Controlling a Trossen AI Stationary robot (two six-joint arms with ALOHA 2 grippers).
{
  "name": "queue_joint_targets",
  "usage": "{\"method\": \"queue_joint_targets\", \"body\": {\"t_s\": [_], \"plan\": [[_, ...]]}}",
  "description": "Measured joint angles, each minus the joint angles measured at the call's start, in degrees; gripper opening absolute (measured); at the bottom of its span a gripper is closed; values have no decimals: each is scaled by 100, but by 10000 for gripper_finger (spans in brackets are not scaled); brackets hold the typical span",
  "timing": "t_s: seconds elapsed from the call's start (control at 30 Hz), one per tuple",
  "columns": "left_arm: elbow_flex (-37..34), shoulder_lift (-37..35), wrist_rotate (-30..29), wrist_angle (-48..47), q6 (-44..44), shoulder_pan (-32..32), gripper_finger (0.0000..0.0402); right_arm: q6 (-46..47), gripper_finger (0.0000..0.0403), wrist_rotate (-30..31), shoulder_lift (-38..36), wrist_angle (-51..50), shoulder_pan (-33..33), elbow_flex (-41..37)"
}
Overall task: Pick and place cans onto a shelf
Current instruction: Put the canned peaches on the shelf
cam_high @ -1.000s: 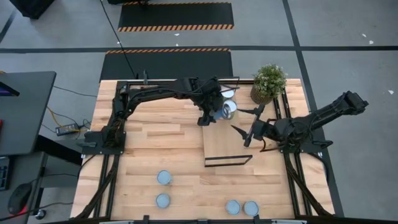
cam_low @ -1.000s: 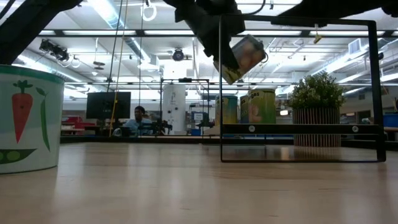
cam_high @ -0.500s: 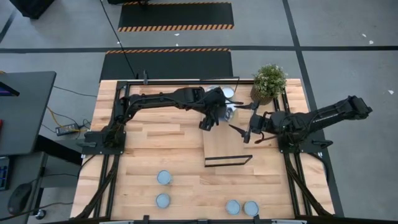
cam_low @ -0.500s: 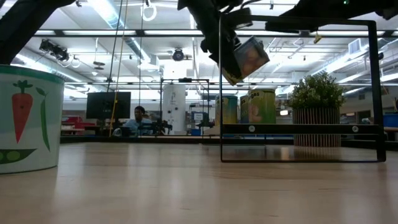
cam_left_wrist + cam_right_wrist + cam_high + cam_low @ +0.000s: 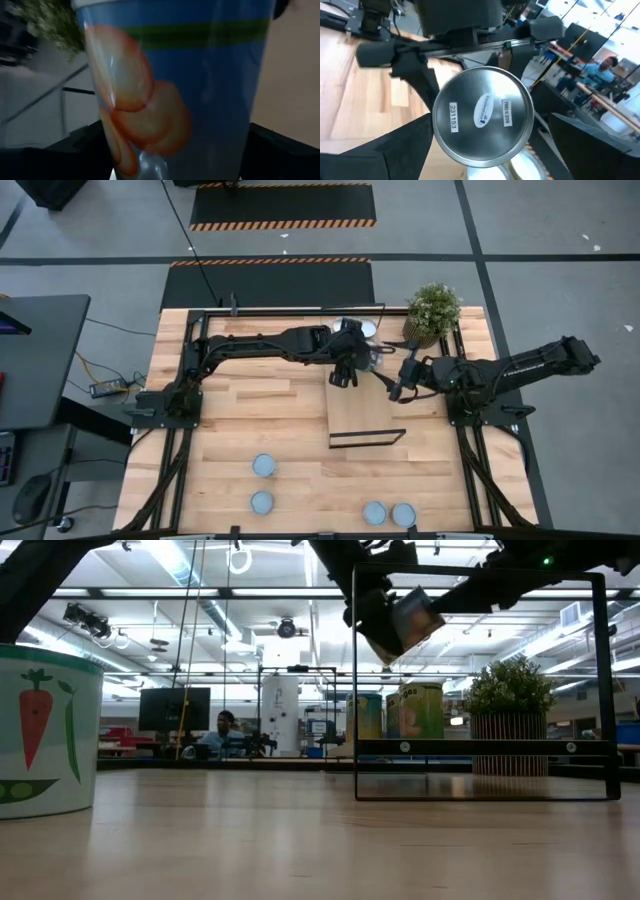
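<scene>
My left gripper [image 5: 352,360] is shut on a blue can [image 5: 412,618] printed with orange slices, held high over the far part of the shelf [image 5: 365,408]. The can's silver end [image 5: 482,117] faces my right gripper [image 5: 397,378]. That gripper is open, level, with a finger [image 5: 395,150] on either side of that end and gaps between. Two more cans [image 5: 420,710] stand on the shelf's board [image 5: 480,748]. Several cans [image 5: 264,465] stand on their ends on the near part of the table. My left gripper pinches the can's round side wall [image 5: 122,145] between its two fingers, which slant down from the table's left side and lie across the can. The can is lifted clear of shelf and table, tilted, with its silver end toward the table's right.
A potted green plant [image 5: 432,310] stands at the far right corner beside the shelf. The shelf's black wire frame [image 5: 600,680] rises around the board. A white can with a carrot picture [image 5: 45,730] stands close to the low camera. Bare wood lies left of the shelf.
My left gripper has rolled and carried the can a little toward the table's right and up; the can has tipped, its silver end swinging toward my right gripper. My right gripper has gone toward the far edge, closer to the can.
</scene>
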Motion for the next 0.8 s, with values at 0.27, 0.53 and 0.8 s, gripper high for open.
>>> {"method": "queue_joint_targets", "body": {"t_s": [0.27,0.53,0.8], "plan": [[0,11,-275,335,320,-38,325,-249,400,-91,-155,181,-30,0],[0,11,-293,486,334,-110,325,-441,400,-76,-118,310,-32,0],[0,11,-277,691,630,-134,325,-644,395,-143,-109,382,-60,-2]]}}
